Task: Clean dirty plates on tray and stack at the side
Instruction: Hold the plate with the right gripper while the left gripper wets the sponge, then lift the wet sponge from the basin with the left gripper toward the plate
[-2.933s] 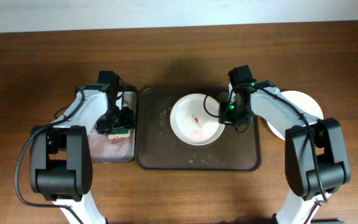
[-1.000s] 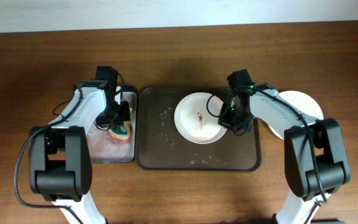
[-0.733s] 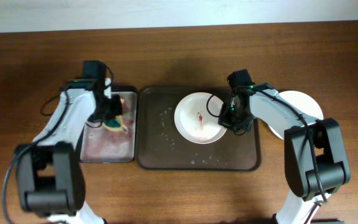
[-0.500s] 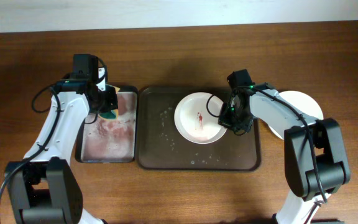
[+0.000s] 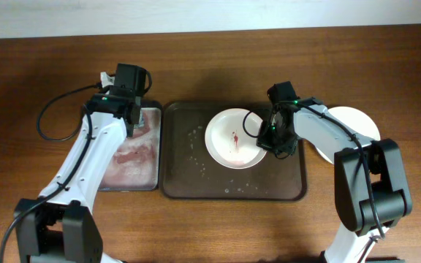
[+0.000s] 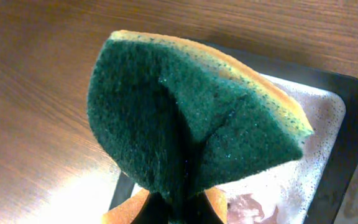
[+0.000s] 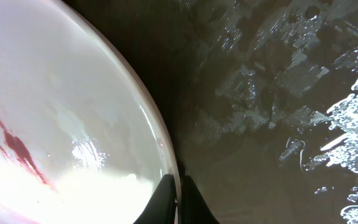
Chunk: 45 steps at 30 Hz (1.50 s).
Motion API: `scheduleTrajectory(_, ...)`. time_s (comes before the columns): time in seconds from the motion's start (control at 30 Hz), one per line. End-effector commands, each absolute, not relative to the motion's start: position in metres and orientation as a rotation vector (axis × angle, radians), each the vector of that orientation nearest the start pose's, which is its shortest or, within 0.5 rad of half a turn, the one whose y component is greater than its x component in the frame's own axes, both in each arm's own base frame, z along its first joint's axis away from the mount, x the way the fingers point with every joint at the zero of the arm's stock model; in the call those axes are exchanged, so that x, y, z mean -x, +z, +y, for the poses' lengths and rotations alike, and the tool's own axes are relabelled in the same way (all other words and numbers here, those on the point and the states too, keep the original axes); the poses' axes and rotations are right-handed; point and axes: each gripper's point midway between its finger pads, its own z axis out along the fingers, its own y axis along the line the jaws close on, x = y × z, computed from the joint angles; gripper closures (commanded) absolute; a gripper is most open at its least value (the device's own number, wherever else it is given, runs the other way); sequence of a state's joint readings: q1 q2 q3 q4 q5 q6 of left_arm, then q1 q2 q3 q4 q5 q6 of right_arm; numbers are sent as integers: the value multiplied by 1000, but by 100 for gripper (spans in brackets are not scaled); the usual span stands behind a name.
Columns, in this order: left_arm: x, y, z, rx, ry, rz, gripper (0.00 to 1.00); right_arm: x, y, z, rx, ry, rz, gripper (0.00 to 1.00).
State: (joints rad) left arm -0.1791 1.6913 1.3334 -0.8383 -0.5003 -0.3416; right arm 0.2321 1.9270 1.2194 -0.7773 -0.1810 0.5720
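My left gripper [image 6: 174, 210] is clenched on a folded green-and-yellow sponge [image 6: 191, 130] above the small black tray with pinkish inside [image 5: 126, 166]. My right gripper [image 7: 179, 200] pinches the rim of the pale round plate [image 5: 232, 150] on the large dark brown rectangular tray [image 5: 188, 175]. Judgement: carry the sponge across, press its green face flat on the red smear [image 5: 234, 136], and wipe in small circles while the right steadies the rim.

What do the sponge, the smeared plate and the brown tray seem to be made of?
The sponge: yellow foam under a rough green scouring layer, matte, bending softly. The plate: glossy, with bright glare; glazed ceramic or melamine, unclear. The tray: probably plastic, dark and smooth, wet film shining.
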Motion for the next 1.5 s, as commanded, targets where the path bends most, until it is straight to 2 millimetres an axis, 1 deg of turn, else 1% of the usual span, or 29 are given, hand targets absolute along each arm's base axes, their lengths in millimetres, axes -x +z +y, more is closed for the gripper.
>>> scheduleTrajectory(0.0, -394, 156, 20, 401, 550, 2519, 100, -331, -4, 110, -505, 238, 3109, 96)
scheduleTrajectory(0.53, -394, 156, 20, 400, 549, 2522, 100, -331, -4, 110, -505, 239, 3110, 96)
scheduleTrajectory(0.57, -394, 153, 17, 397, 524, 2534, 100, -331, -4, 110, -503, 240, 3110, 96)
scheduleTrajectory(0.63, -392, 137, -4, 352, 363, 2619, 100, -332, -4, 114, -418, 278, 3115, 96)
scheduleTrajectory(0.67, -387, 125, -17, 321, 261, 2677, 100, -334, -3, 118, -364, 307, 3112, 96)
scheduleTrajectory(0.7, -383, 117, -23, 310, 206, 2713, 100, -336, -2, 121, -321, 335, 3106, 96)
scheduleTrajectory(0.73, -376, 104, -31, 279, 105, 2773, 100, -337, 0, 130, -247, 412, 3100, 96)
scheduleTrajectory(0.8, -369, 93, -38, 230, 13, 2825, 100, -338, 2, 137, -227, 463, 3096, 96)
scheduleTrajectory(0.87, -362, 83, -39, 211, -49, 2864, 100, -334, 2, 145, -197, 478, 3101, 96)
scheduleTrajectory(1.0, -359, 79, -32, 239, -46, 2877, 100, -330, 2, 158, -134, 465, 3103, 96)
scheduleTrajectory(1.13, -359, 79, -32, 238, -48, 2878, 100, -329, 2, 159, -129, 466, 3104, 96)
scheduleTrajectory(1.27, -359, 79, -39, 227, -102, 2883, 100, -329, 2, 159, -128, 466, 3104, 96)
scheduleTrajectory(1.3, -358, 79, -44, 222, -143, 2887, 100, -329, 2, 159, -128, 466, 3104, 96)
scheduleTrajectory(1.33, -357, 81, -60, 202, -278, 2891, 100, -329, 2, 159, -128, 466, 3104, 96)
scheduleTrajectory(1.4, -357, 90, -104, 114, -580, 2859, 100, -329, 2, 159, -128, 466, 3104, 96)
scheduleTrajectory(1.43, -357, 93, -121, 60, -648, 2839, 100, -329, 2, 159, -128, 465, 3103, 96)
scheduleTrajectory(1.47, -357, 96, -138, 2, -675, 2821, 100, -329, 2, 159, -128, 466, 3104, 96)
